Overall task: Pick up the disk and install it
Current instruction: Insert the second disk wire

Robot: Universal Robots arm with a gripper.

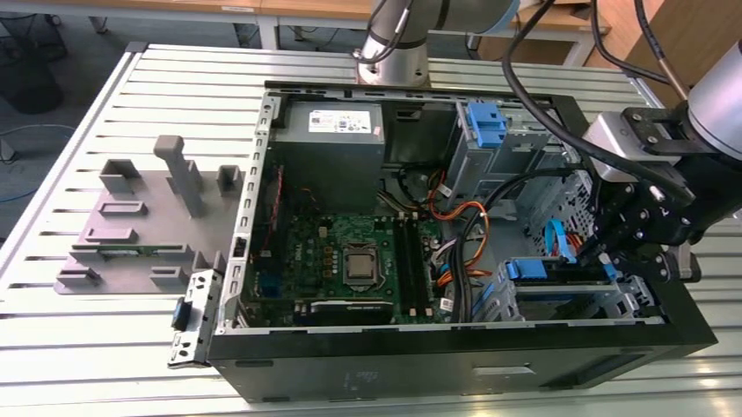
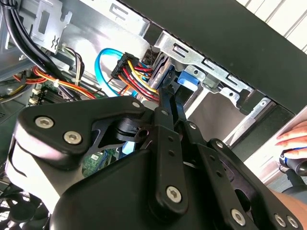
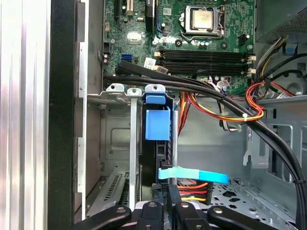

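The disk stands on edge in the drive cage by the case's front corner, its blue carrier frame facing out. In the exterior view the disk lies low at the right of the open case. My gripper hangs just to the exterior view's right of it, over the cage. In the second wrist view the gripper has its black fingers drawn together, tips against the disk's blue frame beside the cable plugs. The fingers look shut with nothing between them.
A blue data cable and red-yellow power wires crowd the cage. Thick black cables cross toward the motherboard. The grey power-supply box and a second blue carrier sit at the back. A person's hand rests outside the case.
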